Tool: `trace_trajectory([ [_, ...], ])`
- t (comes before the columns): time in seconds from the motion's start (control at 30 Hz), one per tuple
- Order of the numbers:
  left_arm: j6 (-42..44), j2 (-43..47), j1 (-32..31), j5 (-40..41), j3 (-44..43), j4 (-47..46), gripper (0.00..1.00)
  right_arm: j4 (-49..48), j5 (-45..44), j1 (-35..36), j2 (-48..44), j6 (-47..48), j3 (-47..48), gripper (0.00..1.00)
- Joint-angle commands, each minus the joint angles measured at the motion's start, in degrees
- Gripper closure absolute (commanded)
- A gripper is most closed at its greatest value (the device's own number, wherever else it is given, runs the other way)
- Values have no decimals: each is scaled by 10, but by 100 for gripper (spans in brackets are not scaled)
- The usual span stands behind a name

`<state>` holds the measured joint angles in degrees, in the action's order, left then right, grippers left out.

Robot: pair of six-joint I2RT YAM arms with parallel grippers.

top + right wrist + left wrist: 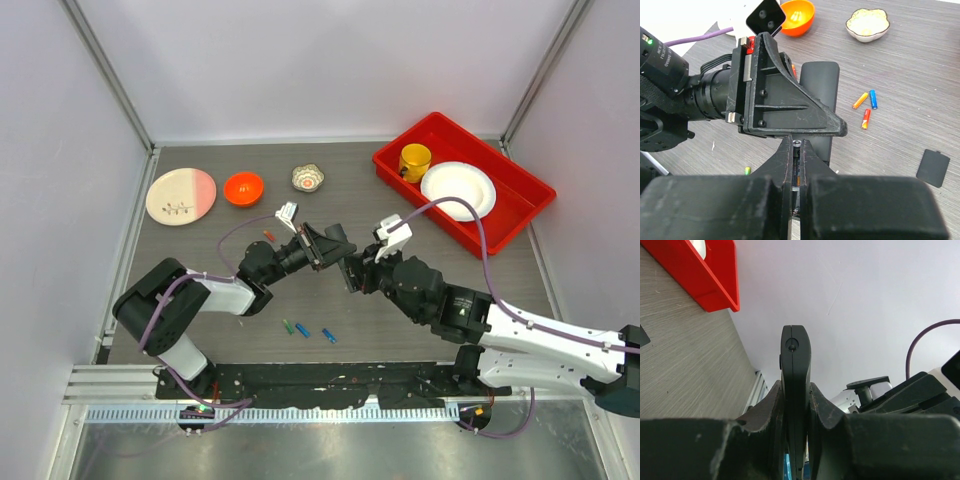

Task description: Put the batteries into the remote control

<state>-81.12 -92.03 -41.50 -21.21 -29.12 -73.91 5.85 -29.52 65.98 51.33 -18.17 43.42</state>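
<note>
right hand (797,145) sits nearest, its jaws pinched together with no battery between them: the sliver of orange and the metal tip that show in the slit lie beyond. it points toward twelve o'clock, nose at the broad face of the remote control (821,85), over its near part. left hand (782,97) reaches in from nine o'clock and is clamped on the remote's broad faces, seemingly clear of the counter (900,65), with a broad face turned to the right hand. i judge this a steadying grip while the other arm loads. whether the recess is on that face i cannot tell. beyond, at two o'clock of the remote, three loose batteries (866,118) lie on the counter, with a small black cover (933,168) at four o'clock. farthest off stand the orange bowl (797,15) and a patterned bowl (867,23).
</note>
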Motion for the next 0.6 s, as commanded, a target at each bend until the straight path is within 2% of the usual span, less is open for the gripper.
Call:
trace_trajectory([
  [0.0,-13,23,3,-4,-23,-148,100,-45,-48,10,-12,22,-6,99],
  [0.57,-32,17,2,-1,-40,-148,100,-37,-51,28,-14,12,-34,99],
])
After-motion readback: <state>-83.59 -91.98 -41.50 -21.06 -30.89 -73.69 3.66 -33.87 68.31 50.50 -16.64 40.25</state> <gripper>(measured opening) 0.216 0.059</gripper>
